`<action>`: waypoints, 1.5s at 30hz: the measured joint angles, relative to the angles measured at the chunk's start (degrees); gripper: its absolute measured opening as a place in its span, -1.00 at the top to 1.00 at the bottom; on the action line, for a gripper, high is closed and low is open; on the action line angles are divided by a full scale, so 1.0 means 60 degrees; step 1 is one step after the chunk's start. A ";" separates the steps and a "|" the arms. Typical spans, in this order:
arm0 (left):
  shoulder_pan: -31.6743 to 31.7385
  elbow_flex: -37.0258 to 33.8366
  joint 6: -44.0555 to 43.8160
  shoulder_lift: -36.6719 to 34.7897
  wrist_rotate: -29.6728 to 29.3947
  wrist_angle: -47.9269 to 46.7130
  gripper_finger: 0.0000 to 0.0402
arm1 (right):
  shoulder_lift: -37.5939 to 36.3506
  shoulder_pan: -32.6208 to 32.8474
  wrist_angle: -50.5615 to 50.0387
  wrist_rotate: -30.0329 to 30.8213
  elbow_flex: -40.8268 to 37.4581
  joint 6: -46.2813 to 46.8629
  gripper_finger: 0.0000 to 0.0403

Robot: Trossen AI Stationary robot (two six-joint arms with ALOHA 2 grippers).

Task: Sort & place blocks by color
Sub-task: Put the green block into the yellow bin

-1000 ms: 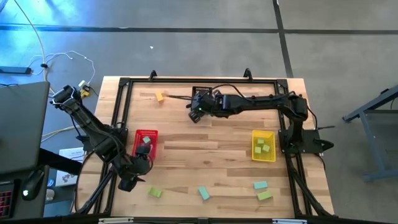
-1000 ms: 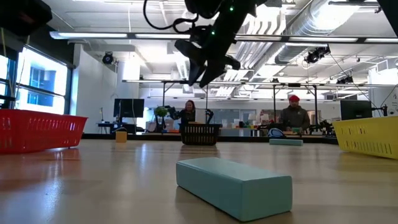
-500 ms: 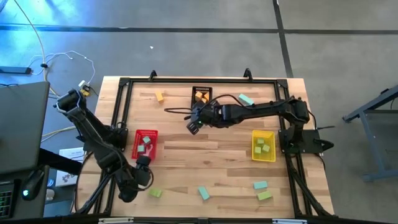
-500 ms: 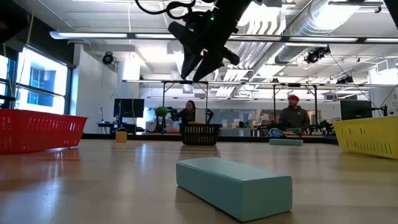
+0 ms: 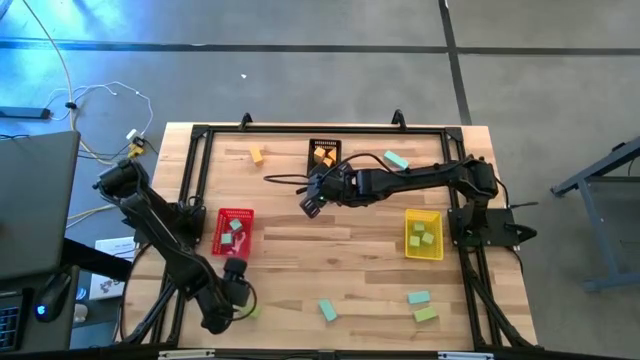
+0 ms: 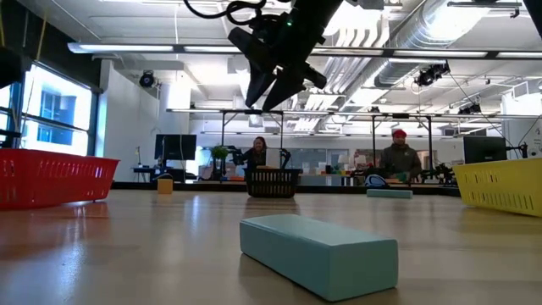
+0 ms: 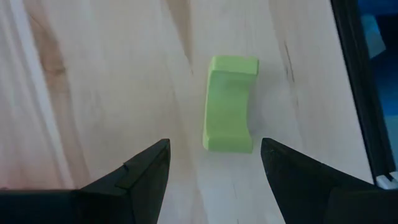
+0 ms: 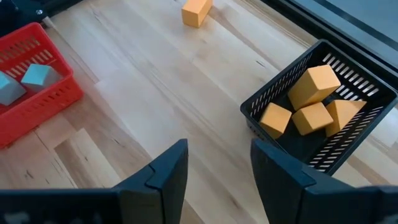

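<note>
Holding four orange blocks, black basket; red basket, two teal.

Left gripper now over green block

pale, straight-grained wooden table framed in black. red mesh basket holds grey-teal blocks; black mesh basket holds four orange blocks; yellow mesh basket holds light green blocks. a lone orange block lies near the far edge. a light green block sits below the left gripper's dark fingers. a teal bar lies in the foreground of the low view. both arms are dark.
</note>
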 joint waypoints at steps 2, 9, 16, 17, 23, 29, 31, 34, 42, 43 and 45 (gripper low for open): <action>0.0003 0.0000 0.0003 0.0205 0.0184 0.0110 -0.19 | 0.0000 0.0000 -0.0052 -0.0003 0.0000 0.0000 0.21; 0.0003 -0.0004 0.0146 0.0635 0.0357 0.0537 -0.19 | 0.0000 0.0000 -0.0058 0.0001 0.0000 0.0000 0.21; 0.0073 -0.0007 0.0178 0.1200 0.0332 0.0640 -0.19 | 0.0000 0.0002 -0.0060 -0.0133 0.0000 0.0001 0.21; 0.0099 -0.0007 0.0178 0.1294 0.0354 0.0699 -0.19 | 0.0000 0.0007 -0.0058 -0.0180 0.0000 0.0003 0.21; 0.0109 0.0004 0.0259 0.1578 0.0171 0.0800 -0.14 | 0.0000 0.0149 -0.0060 -0.0282 0.0000 -0.0001 0.21; 0.0116 0.0000 0.0470 0.1552 0.0061 0.0747 0.16 | 0.0000 0.0582 -0.0059 -0.1116 0.0000 -0.0080 0.21; 0.0153 0.0000 0.0566 0.1551 0.0054 0.0761 0.29 | 0.0000 0.0789 -0.0060 -0.1367 0.0000 -0.0084 0.21; 0.0294 0.0000 0.0794 0.1548 0.0062 0.0786 0.49 | 0.0000 0.1160 -0.0057 -0.1629 0.0000 -0.0088 0.21; 0.0764 0.0000 0.1191 0.1544 0.0199 0.0825 0.92 | 0.0000 0.2066 -0.0056 -0.1714 0.0000 -0.0102 0.21; 0.0816 0.0000 0.1195 0.1541 0.0175 0.0826 0.95 | 0.0000 0.2147 -0.0056 -0.1715 0.0000 -0.0092 0.21; 0.0924 0.0000 0.1195 0.1541 0.0204 0.0819 0.99 | 0.0000 0.2291 -0.0056 -0.1708 0.0000 -0.0006 0.21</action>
